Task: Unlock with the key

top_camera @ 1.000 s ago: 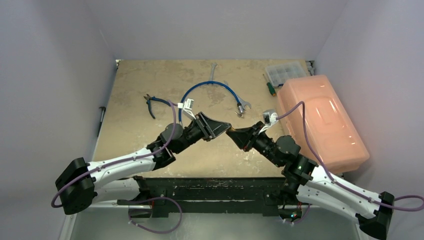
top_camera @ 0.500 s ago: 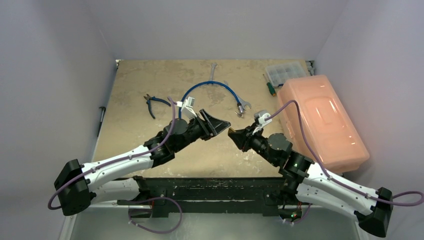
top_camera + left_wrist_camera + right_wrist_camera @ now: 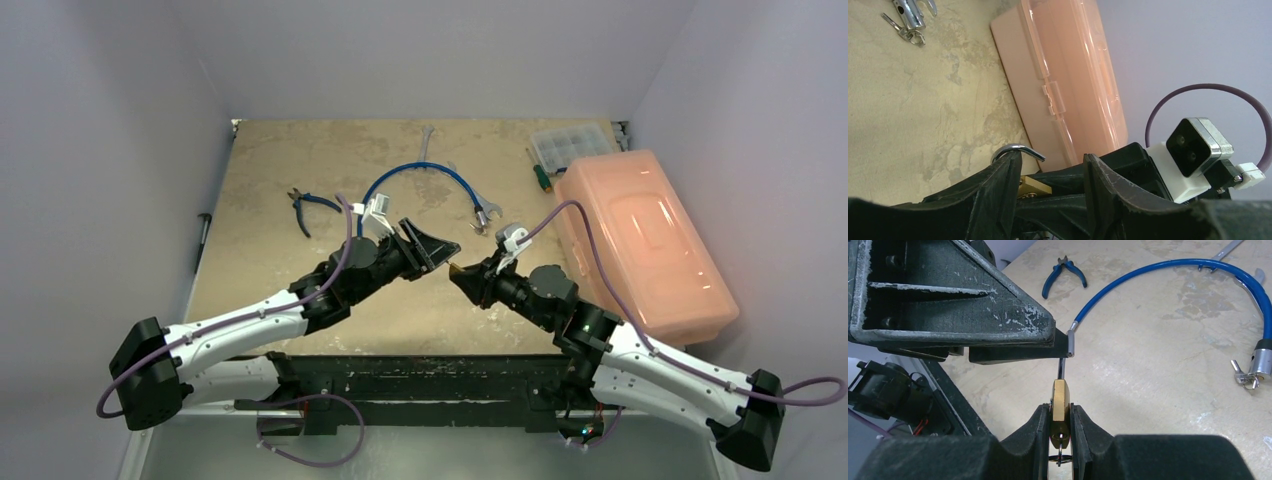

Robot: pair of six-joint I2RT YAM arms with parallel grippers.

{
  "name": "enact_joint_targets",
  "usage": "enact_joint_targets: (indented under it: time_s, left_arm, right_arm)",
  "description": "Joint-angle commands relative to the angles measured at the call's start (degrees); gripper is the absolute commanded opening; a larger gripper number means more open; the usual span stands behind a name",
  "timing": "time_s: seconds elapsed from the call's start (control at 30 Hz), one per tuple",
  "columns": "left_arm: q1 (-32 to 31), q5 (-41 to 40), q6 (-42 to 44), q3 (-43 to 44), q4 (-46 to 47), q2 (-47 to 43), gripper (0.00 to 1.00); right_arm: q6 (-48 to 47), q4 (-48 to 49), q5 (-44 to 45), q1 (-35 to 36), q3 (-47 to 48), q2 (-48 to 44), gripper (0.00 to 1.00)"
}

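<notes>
My right gripper (image 3: 1061, 409) is shut on the small brass padlock (image 3: 1060, 401), holding it by its flat sides above the table. The key (image 3: 1061, 441) sits in the keyhole at the padlock's underside, and its ring hangs between my fingers. The silver shackle (image 3: 1016, 149) curves over one finger of my left gripper (image 3: 1050, 164), with its free end out of the brass body (image 3: 1035, 187). The left jaws stand apart and clamp nothing. In the top view the left gripper (image 3: 446, 251) and the right gripper (image 3: 457, 272) meet tip to tip at mid-table.
A blue cable lock (image 3: 420, 172) arcs behind the grippers, with small keys (image 3: 1245, 375) at its end. Blue pliers (image 3: 305, 208) lie at the left and wrenches (image 3: 425, 140) at the back. A peach plastic box (image 3: 640, 240), a clear organiser (image 3: 570, 145) and a green screwdriver (image 3: 540, 176) stand at the right.
The left gripper's jaws have widened off the shackle. The right gripper, still holding the padlock, has moved slightly down.
</notes>
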Motion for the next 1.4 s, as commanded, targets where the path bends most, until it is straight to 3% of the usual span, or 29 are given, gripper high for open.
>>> enact_joint_targets:
  time_s: [0.0, 0.23, 0.33, 0.43, 0.53, 0.67, 0.77, 1.0, 1.37]
  left_arm:
    - [-0.17, -0.65, 2.02, 3.18, 1.38, -0.49, 0.51]
    - [-0.09, -4.28, 7.05, 4.79, -8.59, -6.43, 0.53]
    - [-0.09, -6.67, 11.59, 5.01, -15.93, -11.69, 0.68]
    - [-0.09, -10.92, 17.8, 6.45, -25.85, -18.94, 0.89]
    - [0.0, -15.78, 23.65, 9.59, -36.16, -24.56, 0.98]
    - [-0.02, -21.87, 30.05, 16.31, -50.51, -29.18, 0.99]
    - [-0.04, -25.89, 32.59, 16.23, -56.33, -33.03, 0.99]
    - [-0.09, -28.65, 30.85, 4.94, -54.27, -45.3, 0.99]
    - [0.0, -32.75, 28.87, 6.93, -59.81, -45.41, 0.98]
  right_arm:
    - [0.3, 2.75, 0.81, -0.02, 2.01, -0.04, 0.0]
    - [9.69, 7.93, 1.61, -0.03, -1.85, 1.87, 0.0]
    - [13.54, 10.88, 3.28, -0.03, -4.14, 2.32, 0.0]
    - [17.92, 13.64, 4.7, -0.03, -6.22, 3.24, 0.0]
    - [21.7, 17.69, 4.81, -0.03, -8.33, 4.53, 0.0]
    - [27.83, 22.14, 8.59, -0.11, -10.71, 7.43, 0.0]
    - [32.3, 24.65, 11.8, -0.11, -11.32, 11.13, 0.0]
    - [38.28, 35.66, 10.73, -1.47, -8.94, 26.84, 0.0]
    - [42.92, 42.19, 4.95, -5.65, 2.97, 48.51, 0.0]
